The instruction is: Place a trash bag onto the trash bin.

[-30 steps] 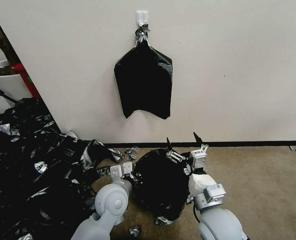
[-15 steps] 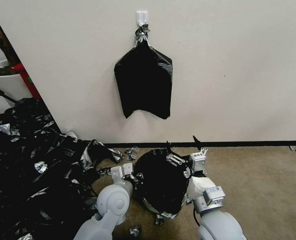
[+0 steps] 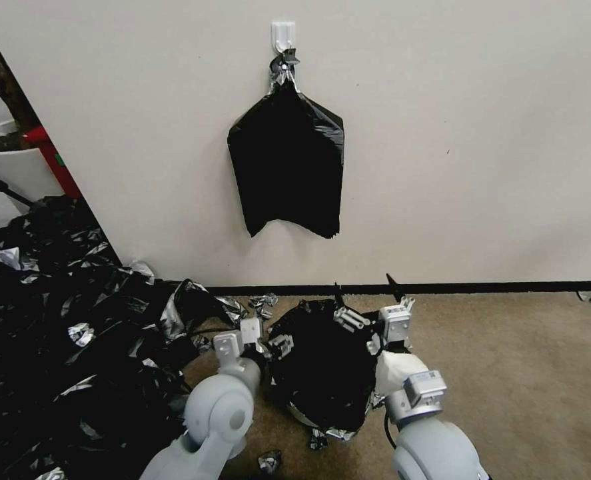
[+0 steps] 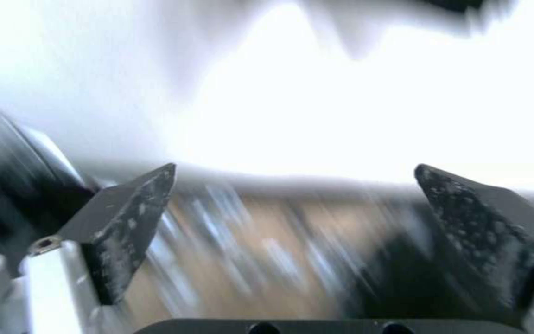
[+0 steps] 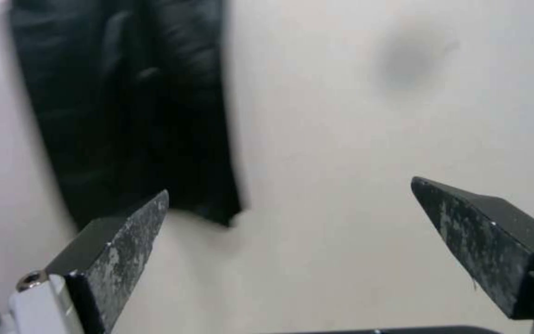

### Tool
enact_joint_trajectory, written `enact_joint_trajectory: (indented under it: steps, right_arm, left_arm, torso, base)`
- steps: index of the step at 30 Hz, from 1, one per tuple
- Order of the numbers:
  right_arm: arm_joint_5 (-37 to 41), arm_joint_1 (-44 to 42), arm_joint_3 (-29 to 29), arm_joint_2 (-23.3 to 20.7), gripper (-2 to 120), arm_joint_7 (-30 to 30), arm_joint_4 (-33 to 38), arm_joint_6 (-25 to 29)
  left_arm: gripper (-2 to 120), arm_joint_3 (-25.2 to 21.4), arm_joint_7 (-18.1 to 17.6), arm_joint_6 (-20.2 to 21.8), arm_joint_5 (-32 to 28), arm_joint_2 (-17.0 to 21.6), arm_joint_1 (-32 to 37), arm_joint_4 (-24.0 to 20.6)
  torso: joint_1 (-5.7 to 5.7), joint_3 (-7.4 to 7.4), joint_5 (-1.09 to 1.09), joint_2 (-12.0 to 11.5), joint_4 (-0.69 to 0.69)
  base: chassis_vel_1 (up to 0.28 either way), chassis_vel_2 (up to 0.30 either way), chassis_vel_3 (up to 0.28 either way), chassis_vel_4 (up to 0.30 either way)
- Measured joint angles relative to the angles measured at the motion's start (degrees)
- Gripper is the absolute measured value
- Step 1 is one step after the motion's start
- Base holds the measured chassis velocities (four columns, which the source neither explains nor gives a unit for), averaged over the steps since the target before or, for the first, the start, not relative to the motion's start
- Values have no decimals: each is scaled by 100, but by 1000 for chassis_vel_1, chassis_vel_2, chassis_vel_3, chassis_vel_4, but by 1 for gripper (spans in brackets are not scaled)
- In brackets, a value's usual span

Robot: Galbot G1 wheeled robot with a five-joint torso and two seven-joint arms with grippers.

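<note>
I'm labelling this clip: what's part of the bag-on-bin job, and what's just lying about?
Job: thin glossy black trash bag draped over the cream-white bin; open left gripper; open right gripper.
Lying about: heap of black bags; hanging bag stack; white planter.

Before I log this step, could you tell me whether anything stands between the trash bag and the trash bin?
Nothing visible does: the trash bag lies draped over the trash bin, flanked by the open left gripper and right gripper.
</note>
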Motion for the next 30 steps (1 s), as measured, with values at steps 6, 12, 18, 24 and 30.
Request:
enact_joint_trajectory:
  steps: [6, 12, 18, 24, 30]
  right_arm:
    - [-155, 1, 1041, 376, 100, -382, -358, 1023]
    - [-228, -198, 1599, 468, 100, -538, -293, 1011]
    - [142, -350, 1736, 442, 100, -950, -274, 933]
    - [185, -354, 1736, 435, 100, -990, -278, 911]
    - [184, -353, 1726, 432, 100, -990, -278, 907]
  left_arm:
    - [100, -1022, 830, -2386, 1619, 146, 40, 390]
    - [100, -1193, 954, -2559, 1094, 250, -17, 458]
    - [100, -994, 1142, -2745, 945, 127, -117, 609]
    - [100, -971, 1154, -2764, 949, 103, -128, 625]
    - [100, -967, 1152, -2759, 944, 102, -128, 625]
  torso:
    - [0, 0, 0, 0, 0]
    - [0, 0, -1, 0, 0]
    - [1, 0, -1, 0, -1]
    - [0, 0, 1, 0, -1]
    - [0, 0, 1, 0, -1]
  base:
    - [0, 0, 0, 0]
    - [0, 0, 0, 0]
    - [0, 0, 0, 0]
    - [0, 0, 0, 0]
    - [0, 0, 0, 0]
